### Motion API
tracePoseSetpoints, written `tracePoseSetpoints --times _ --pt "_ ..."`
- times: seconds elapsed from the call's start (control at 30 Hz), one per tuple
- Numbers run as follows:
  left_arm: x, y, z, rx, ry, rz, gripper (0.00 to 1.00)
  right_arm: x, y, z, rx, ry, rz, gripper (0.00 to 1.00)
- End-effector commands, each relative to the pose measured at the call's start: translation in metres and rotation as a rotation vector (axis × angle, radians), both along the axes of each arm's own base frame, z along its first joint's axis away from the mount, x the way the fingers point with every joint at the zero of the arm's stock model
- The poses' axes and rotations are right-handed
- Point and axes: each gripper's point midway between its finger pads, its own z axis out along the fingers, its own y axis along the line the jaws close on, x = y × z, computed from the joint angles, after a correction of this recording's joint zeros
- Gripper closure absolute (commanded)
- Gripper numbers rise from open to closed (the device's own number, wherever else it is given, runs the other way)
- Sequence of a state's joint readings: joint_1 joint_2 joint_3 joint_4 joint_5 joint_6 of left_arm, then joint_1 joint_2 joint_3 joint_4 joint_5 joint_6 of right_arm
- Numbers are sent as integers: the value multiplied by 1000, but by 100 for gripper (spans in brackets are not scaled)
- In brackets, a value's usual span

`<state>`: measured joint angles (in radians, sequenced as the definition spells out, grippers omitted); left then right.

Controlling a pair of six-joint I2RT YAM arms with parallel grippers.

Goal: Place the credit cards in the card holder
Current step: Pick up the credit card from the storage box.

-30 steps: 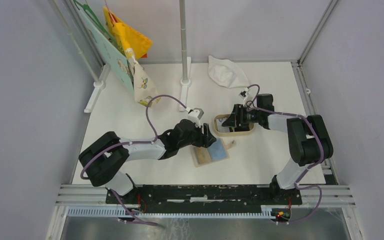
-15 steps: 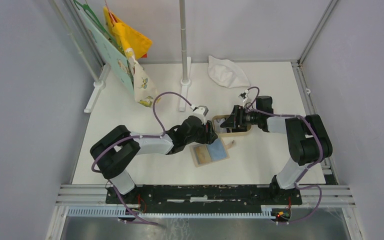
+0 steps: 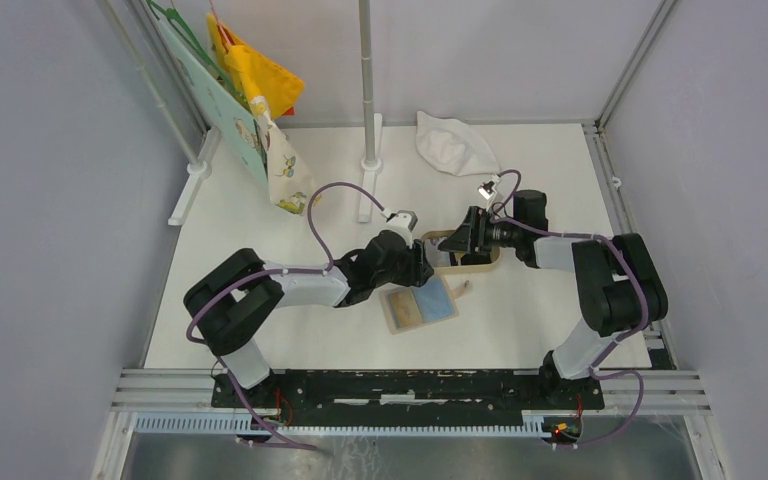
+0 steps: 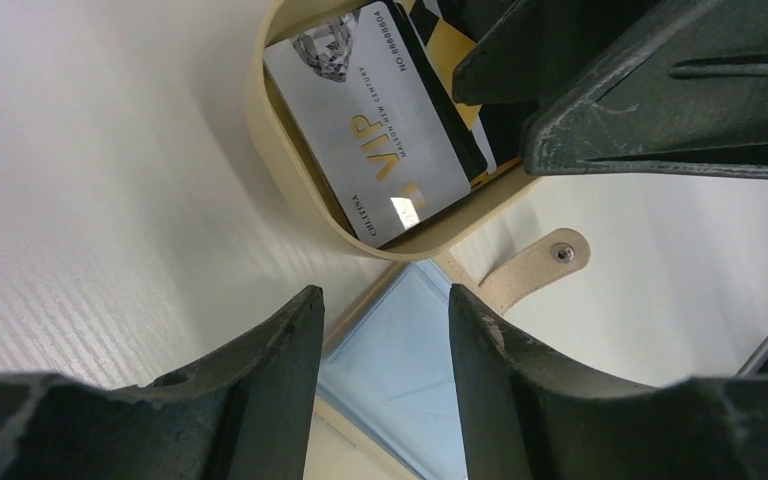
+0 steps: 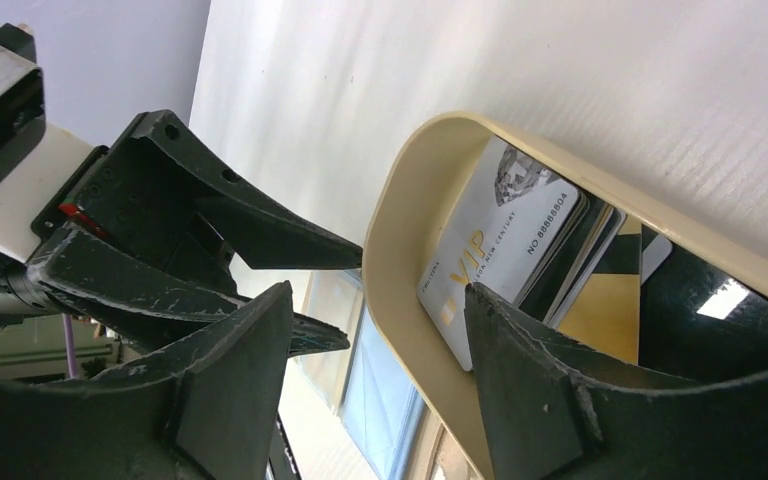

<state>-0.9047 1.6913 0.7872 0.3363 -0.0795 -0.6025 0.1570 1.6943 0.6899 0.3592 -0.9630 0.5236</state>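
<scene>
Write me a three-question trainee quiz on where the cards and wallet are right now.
1. True or false: the cards lie in the tray.
2. The wallet is: A open on the table, B snapped shut, C inside the tray.
3. Fill in: the top card has gold letters reading ___.
Key: 1 true; 2 A; 3 VIP.

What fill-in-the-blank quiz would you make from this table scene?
The credit cards lie stacked inside the tan oval ____. The top card's gold letters read ____. The card holder lies open on the table, showing its light ____ lining.
Missing words: tray; VIP; blue.
</scene>
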Motion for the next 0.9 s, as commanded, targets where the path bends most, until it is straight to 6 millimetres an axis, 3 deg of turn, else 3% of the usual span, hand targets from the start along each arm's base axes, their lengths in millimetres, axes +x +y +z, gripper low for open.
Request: tracePoseSetpoints --times 0.0,0.37,0.87 --pt "21 -2 32 -14 -107 33 45 13 0 17 -11 -114 -23 30" --pt "35 2 38 58 -144 72 46 29 -15 -8 -146 -47 -153 29" --pt "37 -7 19 92 -106 42 67 26 -3 -25 -200 -6 -128 28"
